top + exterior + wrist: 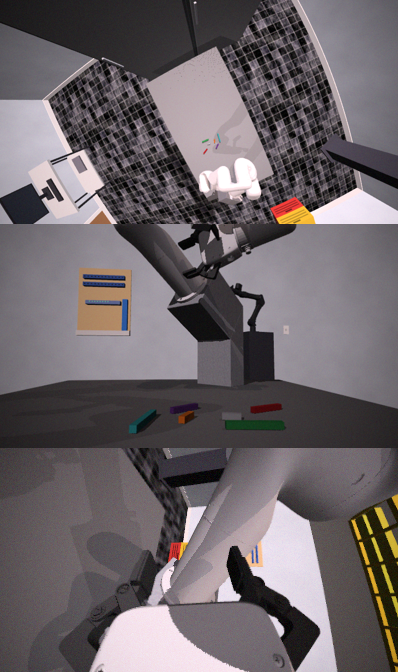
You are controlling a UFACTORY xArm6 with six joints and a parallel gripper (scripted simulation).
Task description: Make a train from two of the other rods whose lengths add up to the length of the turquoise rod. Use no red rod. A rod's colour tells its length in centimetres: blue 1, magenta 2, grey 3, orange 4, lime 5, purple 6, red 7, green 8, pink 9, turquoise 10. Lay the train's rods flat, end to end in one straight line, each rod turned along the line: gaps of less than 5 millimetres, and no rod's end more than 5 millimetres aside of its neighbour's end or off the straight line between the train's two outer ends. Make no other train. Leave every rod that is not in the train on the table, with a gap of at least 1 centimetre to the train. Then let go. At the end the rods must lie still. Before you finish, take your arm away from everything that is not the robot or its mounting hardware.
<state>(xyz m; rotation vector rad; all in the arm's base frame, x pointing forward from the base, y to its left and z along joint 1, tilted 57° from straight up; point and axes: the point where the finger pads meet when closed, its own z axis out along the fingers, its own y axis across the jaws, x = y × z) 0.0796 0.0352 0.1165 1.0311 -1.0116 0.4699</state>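
The turquoise rod (219,138) (142,421) lies flat, with the orange rod (214,141) (186,417) beside it, not touching. The purple rod (217,146) (184,408) lies nearby, on the robot's side. The green rod (205,140) (254,425) and the short grey rod (208,144) (231,416) lie close together and parallel. The red rod (205,151) (265,408) lies apart, on the robot's side of them. No two rods form a straight line end to end. My gripper (187,258) (191,557) is open and empty, high above the table, pointing away from the rods.
The rods lie on the long grey table (180,111) (55,432), in front of the robot's base. The folded arm (236,180) is over the table's near end and casts shadows beside the rods. A dark cabinet (125,33) stands beyond the far end.
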